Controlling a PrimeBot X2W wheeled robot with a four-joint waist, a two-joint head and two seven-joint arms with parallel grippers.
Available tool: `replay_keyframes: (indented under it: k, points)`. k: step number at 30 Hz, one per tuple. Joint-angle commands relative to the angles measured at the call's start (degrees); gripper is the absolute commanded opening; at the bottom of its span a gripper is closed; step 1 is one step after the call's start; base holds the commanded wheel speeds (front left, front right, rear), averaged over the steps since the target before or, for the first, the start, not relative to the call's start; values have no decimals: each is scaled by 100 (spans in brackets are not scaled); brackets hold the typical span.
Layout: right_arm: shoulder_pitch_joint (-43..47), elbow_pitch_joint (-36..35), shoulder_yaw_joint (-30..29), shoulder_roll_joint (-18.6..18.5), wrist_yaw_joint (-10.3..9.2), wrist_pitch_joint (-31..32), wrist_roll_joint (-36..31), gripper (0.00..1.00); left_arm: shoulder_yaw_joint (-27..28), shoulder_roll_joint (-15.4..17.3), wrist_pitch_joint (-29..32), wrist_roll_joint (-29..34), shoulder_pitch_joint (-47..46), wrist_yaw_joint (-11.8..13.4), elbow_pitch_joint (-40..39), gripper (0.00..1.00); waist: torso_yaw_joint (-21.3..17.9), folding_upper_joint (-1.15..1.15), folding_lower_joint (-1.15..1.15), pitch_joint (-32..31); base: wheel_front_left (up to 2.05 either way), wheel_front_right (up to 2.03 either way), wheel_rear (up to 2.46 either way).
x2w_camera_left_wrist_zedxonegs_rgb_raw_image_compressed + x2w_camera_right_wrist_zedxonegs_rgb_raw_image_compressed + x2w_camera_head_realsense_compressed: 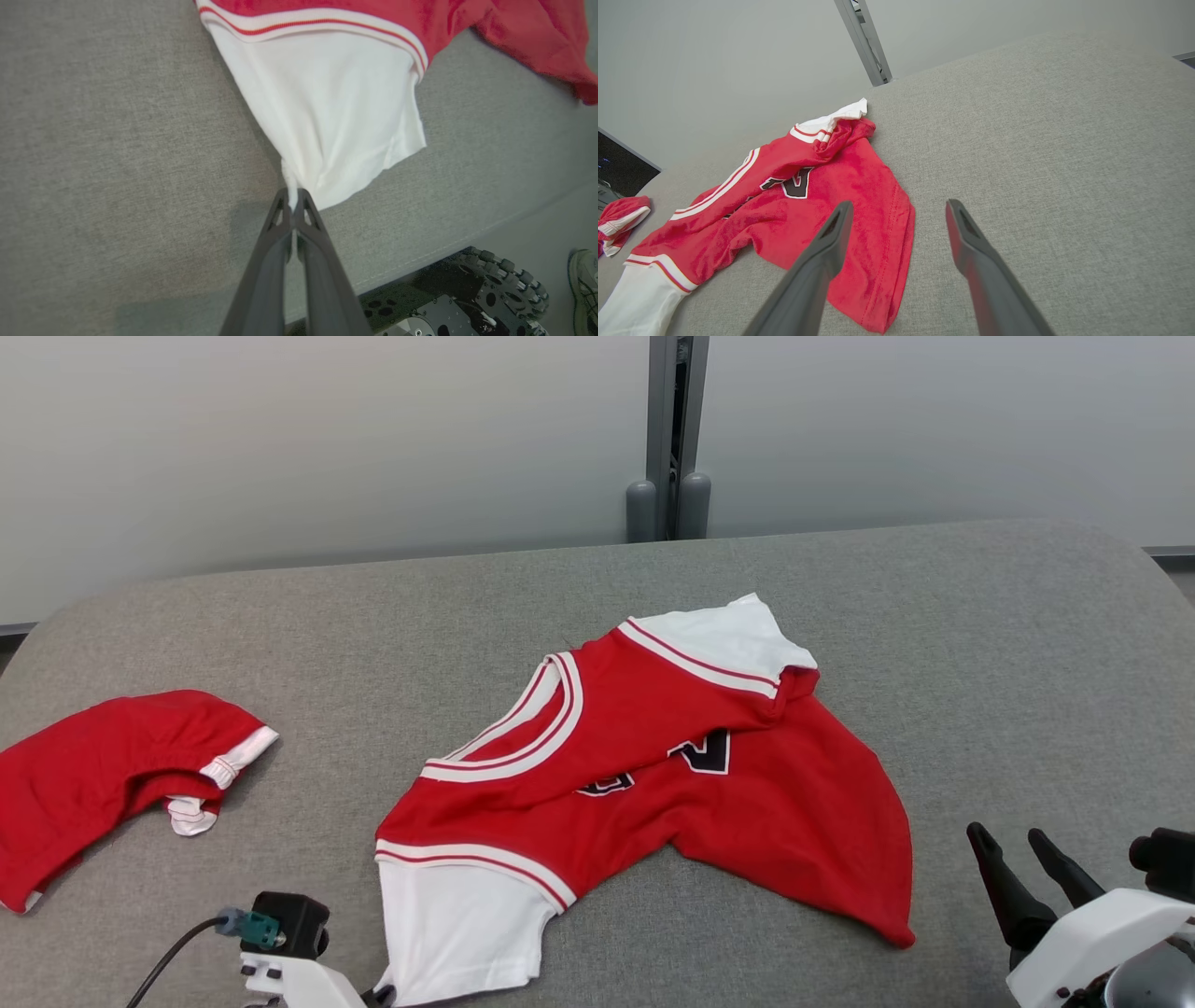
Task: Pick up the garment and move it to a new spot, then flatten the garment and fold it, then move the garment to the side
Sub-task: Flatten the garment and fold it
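Left gripper pinched tight on a hem corner of the white sleeve, near the front edge of the table. Shirt lies rumpled mid-table, red body folded over itself, other white sleeve at the far side. Right gripper spread wide, holding nothing, near the shirt's right corner, not touching. Second red garment far left, well apart.
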Motion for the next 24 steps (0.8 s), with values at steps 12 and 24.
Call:
replay_keyframes:
  k: [12, 24]
  points:
    - [131, -348, -36, 103, 1, -7, -118, 100, 732, -103, -1097, 114, 175, 530, -488, 100, 24, 0, 0, -35, 0, 0, 0]
    - [-200, -862, -35, 44, 1, -1416, -419, 100, 1531, -431, -3478, 635, -92, 513, -676, 100, 13, 0, 0, -205, 0, 0, 0]
